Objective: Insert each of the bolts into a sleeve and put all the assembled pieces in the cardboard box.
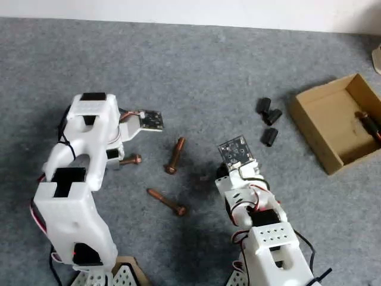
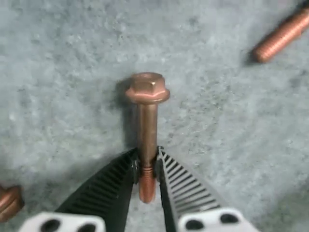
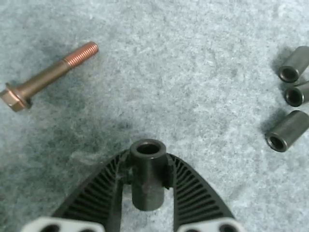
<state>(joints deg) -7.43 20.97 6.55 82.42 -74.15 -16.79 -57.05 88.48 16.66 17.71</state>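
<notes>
Far left on the grey counter (image 1: 196, 65), the left arm folds down low. Its left tool (image 2: 147, 155) is pinching a bolt (image 2: 147, 116) by the threaded end. The ribbed fingers (image 2: 113, 186) press on the shank from both sides, and the six-sided head points away from the tool. I cannot tell whether the head rests on the surface.

To the right of it, two bolts lie loose and apart from each other. The second bolt (image 1: 175, 155) lies with its head toward the arms' bases and its thread pointing away. The third bolt (image 1: 166, 201) lies slanted, closer to the bases, with its head toward the right arm.

Next comes the right tool (image 3: 148, 159), pressed onto a black sleeve (image 3: 147, 181). The sleeve's open bore faces up at the wrist camera. The second bolt lies near this tool, without touching it.

Further right, three loose sleeves (image 1: 273, 116) lie on their sides in a cluster. Two are touching and the third is just beside them. They sit between the right arm and the cardboard box (image 1: 333, 131).

The box stands at the far right. Inside it, an assembled piece (image 1: 370, 124), a dark sleeve with a copper end showing, lies toward the right-hand side.
</notes>
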